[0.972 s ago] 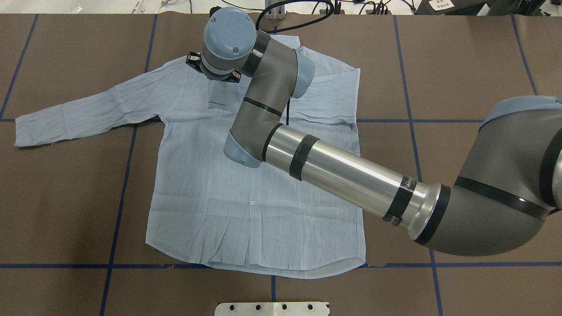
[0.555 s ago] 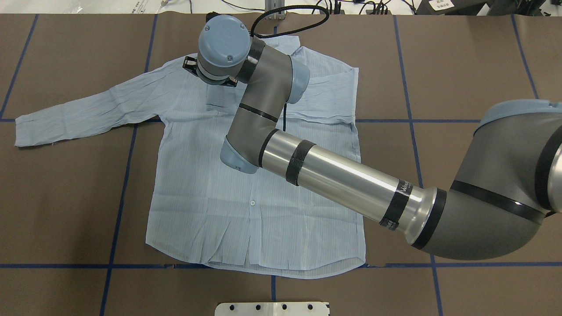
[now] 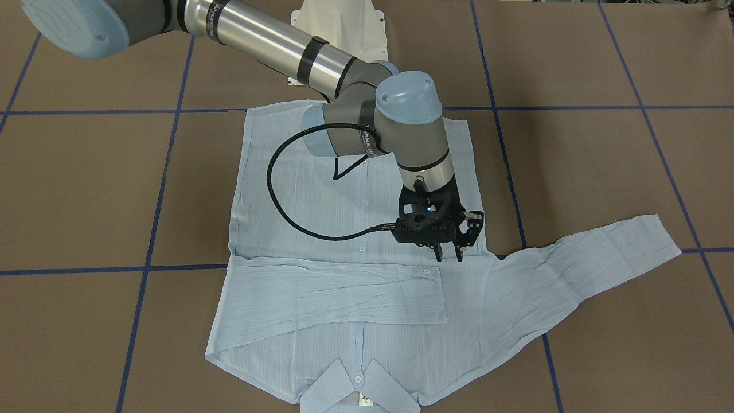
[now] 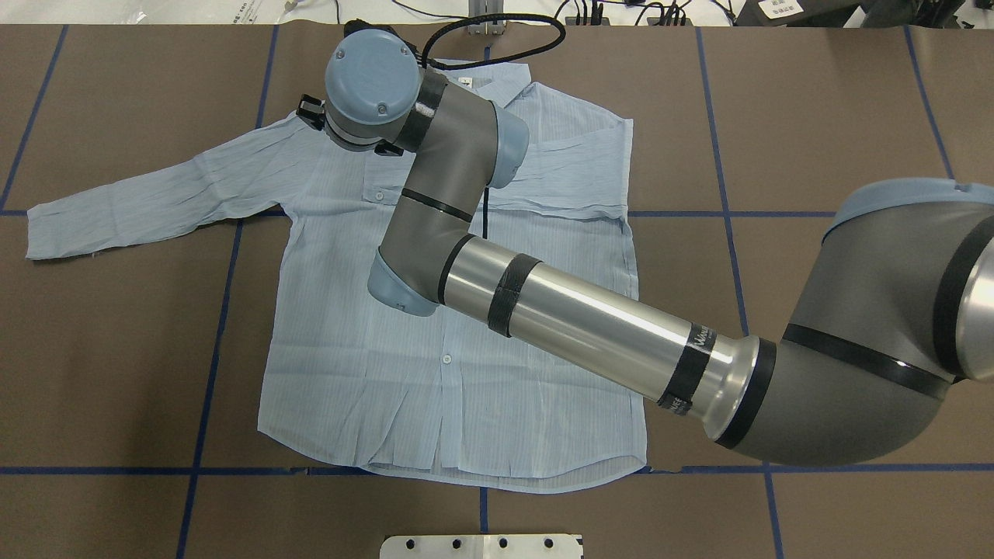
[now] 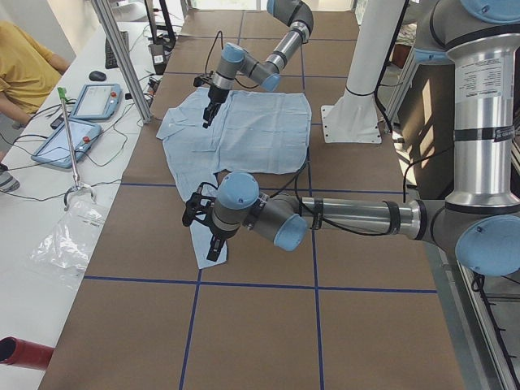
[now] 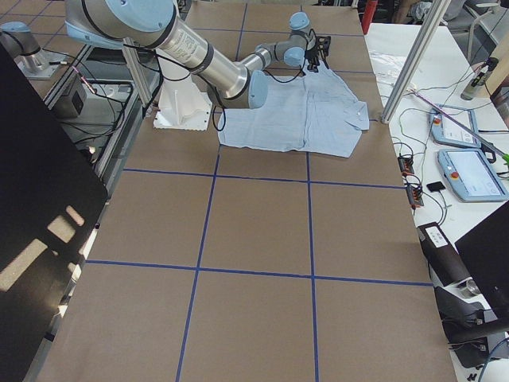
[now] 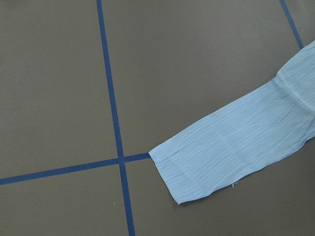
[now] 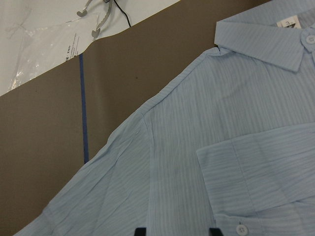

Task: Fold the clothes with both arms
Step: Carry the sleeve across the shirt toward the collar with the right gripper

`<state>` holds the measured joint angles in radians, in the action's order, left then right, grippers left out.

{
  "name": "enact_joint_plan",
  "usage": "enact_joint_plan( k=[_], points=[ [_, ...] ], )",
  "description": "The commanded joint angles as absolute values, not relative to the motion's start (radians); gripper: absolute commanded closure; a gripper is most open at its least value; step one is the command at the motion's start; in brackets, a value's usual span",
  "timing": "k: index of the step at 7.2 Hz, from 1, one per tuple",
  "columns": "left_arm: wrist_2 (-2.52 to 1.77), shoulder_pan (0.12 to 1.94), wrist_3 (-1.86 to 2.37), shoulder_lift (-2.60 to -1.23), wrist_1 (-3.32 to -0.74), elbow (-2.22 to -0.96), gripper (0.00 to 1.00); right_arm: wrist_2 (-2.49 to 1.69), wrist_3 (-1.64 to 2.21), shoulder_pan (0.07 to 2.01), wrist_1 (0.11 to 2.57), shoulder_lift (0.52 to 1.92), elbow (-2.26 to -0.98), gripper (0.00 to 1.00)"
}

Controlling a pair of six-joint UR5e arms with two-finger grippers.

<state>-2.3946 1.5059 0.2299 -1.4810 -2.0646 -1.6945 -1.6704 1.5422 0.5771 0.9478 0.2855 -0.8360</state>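
Brown tabletop [image 4: 116, 349] surrounds the shirt [image 4: 349, 349]; right claw [image 3: 449, 257] hovers over its shoulder.

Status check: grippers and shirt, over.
Right gripper open, empty, above shirt shoulder. Left gripper over spread sleeve's cuff, open. Shirt flat, other sleeve folded across chest. Right arm reaches across shirt.

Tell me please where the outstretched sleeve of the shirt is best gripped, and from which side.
Grip the cuff at the free end of the sleeve. It lies flat on the table with nothing under it, so come from above at its outer edge and pinch one corner, probably with the left gripper, which hangs near that end.
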Motion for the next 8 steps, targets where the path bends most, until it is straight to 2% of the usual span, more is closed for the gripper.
enact_joint_plan(
  k=[1, 2, 3, 5, 8],
  points=[
    [-2.388, 1.477, 0.233, -1.515, -2.065, -1.668, 0.0, -1.663, 1.58, 0.58, 0.963, 0.279, -0.838, 0.02],
    [-2.39, 1.467, 0.268, -1.566, -2.066, -1.579, 0.0, -1.664, 1.586, 0.6, 1.03, 0.308, -0.862, 0.02],
    [-2.394, 1.465, 0.366, -1.624, -2.065, -1.515, 0.0, -1.67, 1.577, 0.612, 1.084, 0.399, -0.99, 0.02],
    [-2.385, 1.341, 0.492, -1.666, -2.106, -1.433, 0.0, -1.768, 1.563, 0.679, 1.092, 0.582, -1.179, 0.02],
    [-2.385, 1.252, 0.581, -1.671, -2.229, -1.315, 0.0, -1.827, 1.49, 0.724, 1.088, 0.803, -1.363, 0.02]
  ],
)
